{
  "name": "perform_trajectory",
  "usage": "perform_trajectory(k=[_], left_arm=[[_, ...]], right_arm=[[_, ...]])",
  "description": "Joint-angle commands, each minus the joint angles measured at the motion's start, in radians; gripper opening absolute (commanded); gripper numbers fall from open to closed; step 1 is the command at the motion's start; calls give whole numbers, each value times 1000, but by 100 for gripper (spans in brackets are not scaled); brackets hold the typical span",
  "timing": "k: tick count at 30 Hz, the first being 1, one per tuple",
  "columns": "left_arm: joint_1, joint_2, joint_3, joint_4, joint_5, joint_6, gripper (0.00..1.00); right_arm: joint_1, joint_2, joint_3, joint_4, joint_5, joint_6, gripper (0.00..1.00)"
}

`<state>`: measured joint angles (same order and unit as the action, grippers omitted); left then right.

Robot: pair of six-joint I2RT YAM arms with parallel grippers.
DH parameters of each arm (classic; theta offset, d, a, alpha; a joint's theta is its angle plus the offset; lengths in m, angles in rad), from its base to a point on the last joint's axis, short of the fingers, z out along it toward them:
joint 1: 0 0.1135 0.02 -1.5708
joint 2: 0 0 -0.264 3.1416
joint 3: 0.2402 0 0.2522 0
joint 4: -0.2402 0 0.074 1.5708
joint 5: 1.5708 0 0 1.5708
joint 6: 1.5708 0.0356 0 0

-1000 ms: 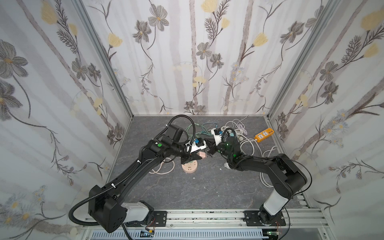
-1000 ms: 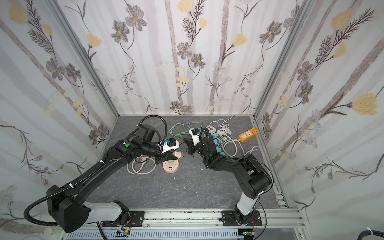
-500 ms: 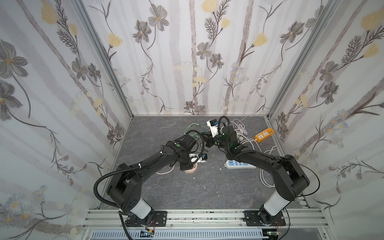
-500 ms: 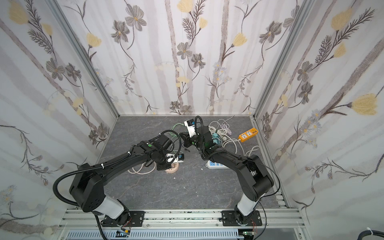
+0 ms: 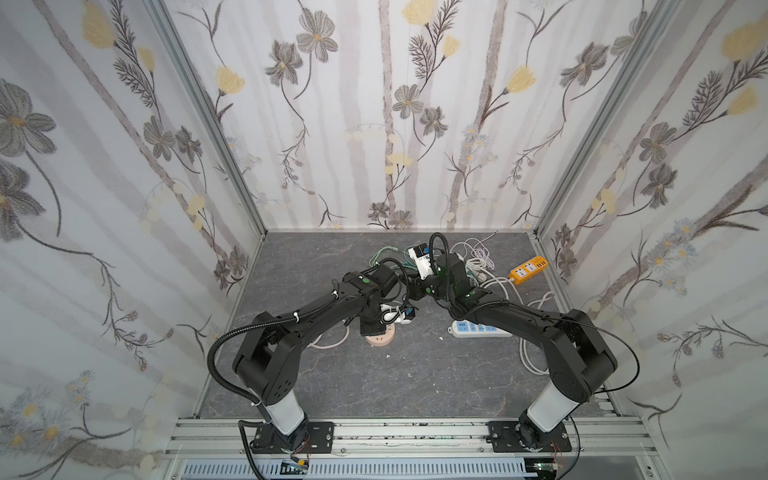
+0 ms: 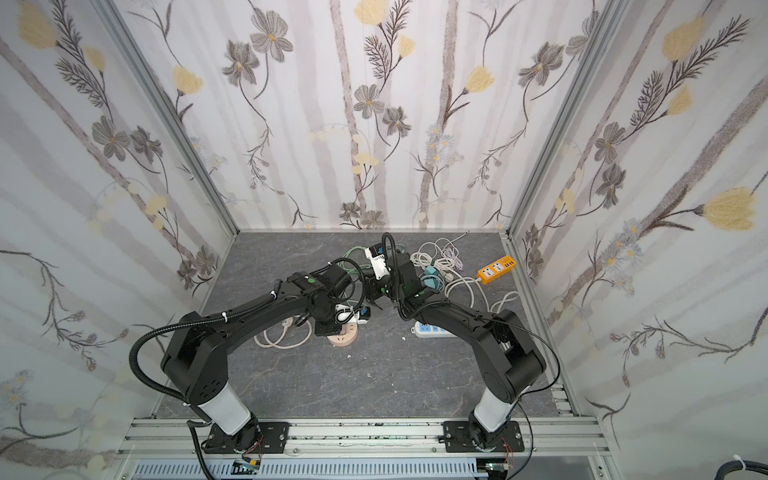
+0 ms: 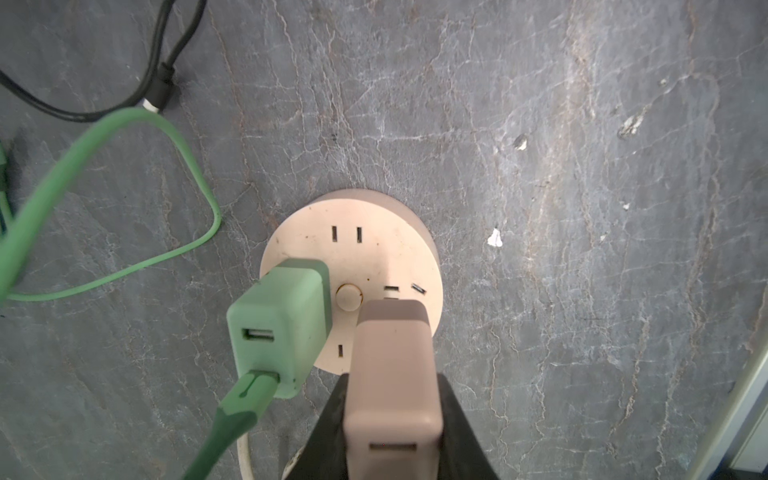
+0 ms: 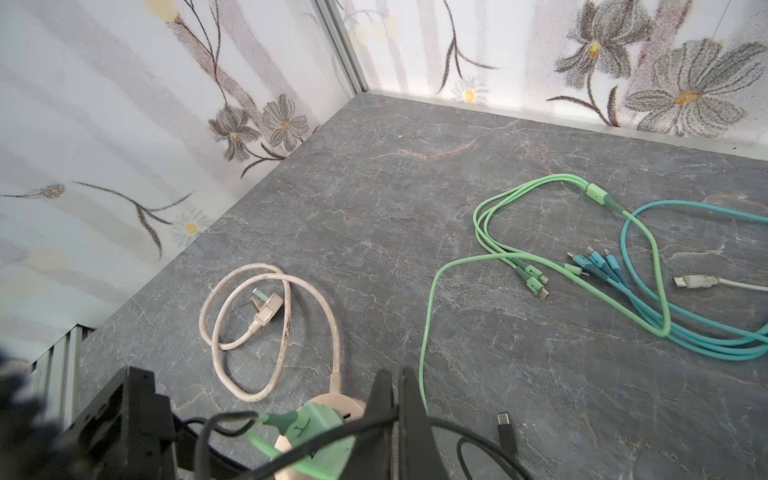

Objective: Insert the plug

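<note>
We see the left gripper (image 7: 392, 399) clamped on the dusty-pink block-shaped plug (image 7: 392, 365), with a black finger (image 7: 328, 424) pressed against each long side. The plug's front end lies over the face of the round beige plastic socket hub (image 7: 365, 232), just beside the small centre button and covering part of a set of slots. We cannot tell whether its prongs have gone in. Right next to it a mint-green cube charger (image 7: 278, 324) sits plugged into the same hub, and a green rubber cable (image 7: 83, 158) runs from its back and loops over the grey stone-patterned table (image 7: 540, 124). The right gripper (image 8: 395, 419) hangs a little behind the hub, toward the back wall. Its jaws are pressed together, and we can make out nothing between them. A pale beige coiled cord (image 8: 268, 305) lies on the table beside the hub. A teal multi-head cable (image 8: 600, 266) lies farther off among other green leads. In a top view we also find a white power strip (image 5: 478, 329) near the right arm and an orange power strip (image 5: 528, 269) close to the right wall.
</note>
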<state>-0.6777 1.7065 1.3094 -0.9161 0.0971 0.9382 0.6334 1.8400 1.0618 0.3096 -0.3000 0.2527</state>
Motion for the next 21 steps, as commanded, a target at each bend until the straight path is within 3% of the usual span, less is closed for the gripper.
perform_trajectory(k=[1, 9, 21], left_arm=[[0, 22, 34, -73, 0, 19, 0], [-9, 78, 100, -131, -51, 24, 0], [-45, 110, 119, -99, -20, 23, 0]], right_arm=[[2, 4, 10, 6, 15, 8, 0], [3, -4, 3, -7, 33, 4, 0], [5, -13, -9, -17, 44, 5, 0]])
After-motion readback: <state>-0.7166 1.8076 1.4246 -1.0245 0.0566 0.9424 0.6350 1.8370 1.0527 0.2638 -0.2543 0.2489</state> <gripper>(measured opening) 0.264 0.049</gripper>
